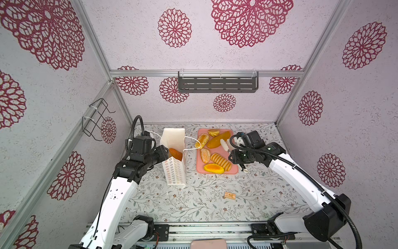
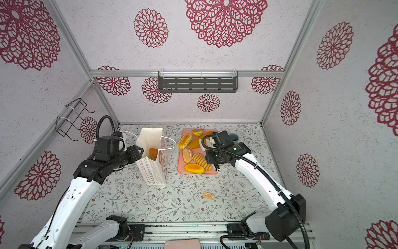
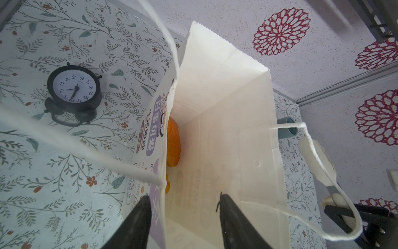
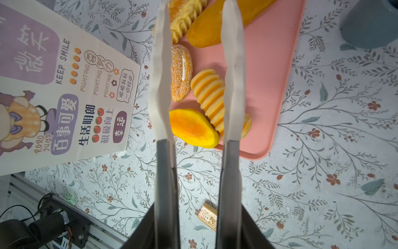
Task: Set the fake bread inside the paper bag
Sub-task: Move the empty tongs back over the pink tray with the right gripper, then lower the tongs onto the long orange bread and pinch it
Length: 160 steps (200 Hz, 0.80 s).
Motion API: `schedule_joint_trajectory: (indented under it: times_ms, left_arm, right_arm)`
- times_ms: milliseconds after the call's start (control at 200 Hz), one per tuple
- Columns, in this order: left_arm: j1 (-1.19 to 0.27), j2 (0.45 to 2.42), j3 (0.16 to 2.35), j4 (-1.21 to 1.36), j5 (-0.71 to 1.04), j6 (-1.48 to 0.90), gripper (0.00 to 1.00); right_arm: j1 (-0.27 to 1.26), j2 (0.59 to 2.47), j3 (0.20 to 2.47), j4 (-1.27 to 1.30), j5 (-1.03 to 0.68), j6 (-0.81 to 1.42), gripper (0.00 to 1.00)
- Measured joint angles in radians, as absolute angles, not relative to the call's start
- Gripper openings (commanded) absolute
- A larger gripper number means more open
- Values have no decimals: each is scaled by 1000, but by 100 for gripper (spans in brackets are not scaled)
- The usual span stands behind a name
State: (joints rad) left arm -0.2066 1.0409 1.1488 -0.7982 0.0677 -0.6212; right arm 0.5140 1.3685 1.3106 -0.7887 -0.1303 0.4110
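At least two fake breads lie inside the paper bag (image 1: pixel 174 172), which stands upright just beside the pink tray (image 1: pixel 199 168). Six more pieces wait on the tray. The left gripper (image 3: pixel 183 196) sits at the bag's mouth with its black fingers (image 3: pixel 232 222) apart and nothing in them. One finger is inside the bag and one is outside, with the printed wall between. The right gripper (image 1: pixel 225 144) hovers over the tray, holding tongs, their long white tips (image 4: pixel 233 64) a little apart and empty.

What could go wrong? If the left arm pulls away crooked, a finger may catch the wall and tip the bag. One cord handle (image 1: pixel 192 138) droops over the braided piece (image 1: pixel 202 140), so the right gripper could snag the cord and drag the bag. The pieces look shiny and may slip.

The bag's front says "KEEP SMILE", "FIGHTING" three times and, I think, "RORO JUMP" — plus Chinese words. A black clock (image 3: pixel 74 86) shows numbers one to twelve.
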Motion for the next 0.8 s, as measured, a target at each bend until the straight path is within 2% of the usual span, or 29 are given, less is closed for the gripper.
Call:
schedule_joint_trajectory:
  times_ms: [150,565,801]
  left_arm:
    - [-207,1037,1147,-799,61,-620,61]
    - [-207,1012,1145,-806,54,-616,61]
    - [-207,1012,1139,-807,54,-613,61]
  right_arm:
    - [466,1442,1325,-744,-173,423,49]
    - [252,1678,1336,-553,-374,524,55]
    - [206,1748,1335,-463,-456,579,61]
